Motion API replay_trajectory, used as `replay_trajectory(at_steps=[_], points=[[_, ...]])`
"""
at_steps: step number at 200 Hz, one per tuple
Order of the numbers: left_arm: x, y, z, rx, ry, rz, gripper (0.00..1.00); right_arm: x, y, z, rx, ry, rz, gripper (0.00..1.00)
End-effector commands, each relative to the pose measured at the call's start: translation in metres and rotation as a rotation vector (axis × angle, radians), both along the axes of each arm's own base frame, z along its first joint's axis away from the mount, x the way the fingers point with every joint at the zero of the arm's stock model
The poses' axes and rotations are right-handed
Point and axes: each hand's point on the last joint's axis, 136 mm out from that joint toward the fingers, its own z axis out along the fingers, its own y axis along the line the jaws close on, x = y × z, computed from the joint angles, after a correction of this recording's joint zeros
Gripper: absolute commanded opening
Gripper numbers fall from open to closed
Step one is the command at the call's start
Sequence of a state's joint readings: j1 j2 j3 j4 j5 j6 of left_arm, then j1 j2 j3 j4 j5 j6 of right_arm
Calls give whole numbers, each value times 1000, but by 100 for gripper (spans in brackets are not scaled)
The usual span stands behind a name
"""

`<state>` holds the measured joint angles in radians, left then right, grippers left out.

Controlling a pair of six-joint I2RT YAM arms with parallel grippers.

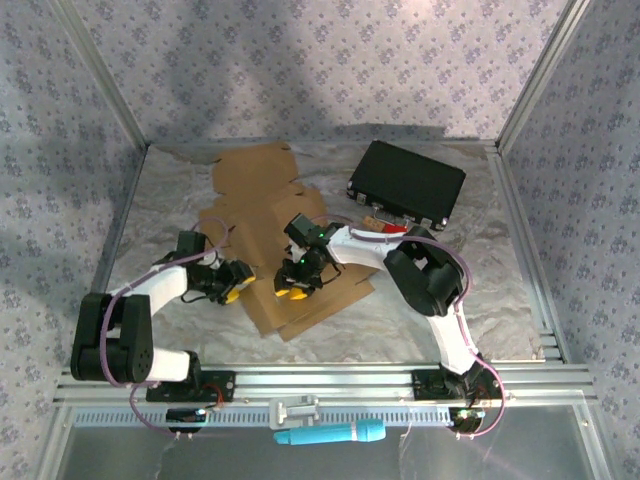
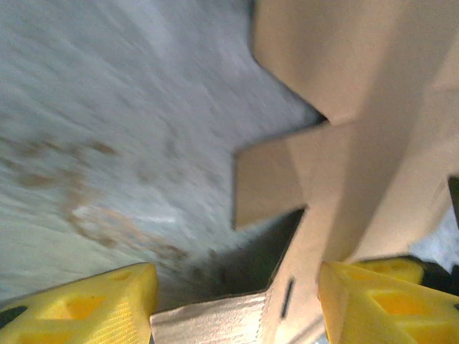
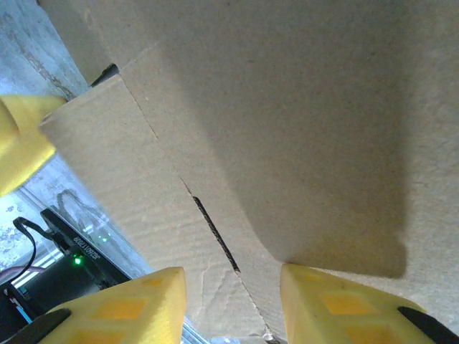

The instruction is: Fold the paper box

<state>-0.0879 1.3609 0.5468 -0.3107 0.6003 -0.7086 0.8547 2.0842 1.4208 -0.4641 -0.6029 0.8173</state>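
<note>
Progress on the paper box (image 1: 265, 195) looks early. In the top view it lies as a mostly flat brown blank spread over the middle of the crinkled silver desk (image 1: 490, 290). Its near edge is toward the 2 arms and no walls stand up to form a tray. Panels overlap at the near side, and the left wrist view shows 1 flap lifted off the desk, with shadow beneath it. That suggests a first crease is being started, not finished. By my judgement nearly all the folding is left: raising the sides, tucking the flaps and closing the top.

The left gripper (image 1: 233, 283) sits at the blank's near left edge. Its yellow fingers (image 2: 107, 301) are spread wide on either side of the raised flap, released and not pinching. The right gripper (image 1: 293, 281) is just beside it on the near middle of the cardboard. Its fingers (image 3: 136, 301) stand apart with a slotted crease line between them, and I cannot tell whether they are clamped on the board or only pressed against it.

As a container the box holds nothing yet. The black case (image 1: 407, 183) at the far right is closed, so its contents are hidden.
</note>
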Motion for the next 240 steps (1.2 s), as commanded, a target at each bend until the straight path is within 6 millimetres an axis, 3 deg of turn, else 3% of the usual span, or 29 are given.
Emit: replay_trajectory(at_steps=[1, 65, 92, 137, 161, 181, 213, 229, 240], points=[[-18, -20, 11, -109, 28, -55, 60, 4, 1, 0, -3, 22, -11, 41], [-16, -20, 30, -112, -10, -46, 59, 6, -5, -3, -19, 25, -20, 40], [-16, -23, 31, -140, -12, -39, 53, 6, -5, -1, -11, 28, -20, 40], [-18, -25, 27, -127, 0, -47, 29, 8, -6, 6, -5, 18, -30, 40], [-14, -24, 33, -119, -3, -26, 3, 18, -13, 28, 5, -39, -73, 41], [0, -27, 57, -134, -34, 25, 0, 34, -33, 64, 17, -131, -161, 46], [37, -31, 125, -187, -169, 150, 0, 51, -87, 120, 78, -212, -410, 59], [50, -33, 152, -229, -214, 202, 0, 50, -116, 122, 118, -188, -565, 65], [57, -34, 165, -254, -234, 221, 0, 51, -124, 127, 197, -159, -662, 69]])
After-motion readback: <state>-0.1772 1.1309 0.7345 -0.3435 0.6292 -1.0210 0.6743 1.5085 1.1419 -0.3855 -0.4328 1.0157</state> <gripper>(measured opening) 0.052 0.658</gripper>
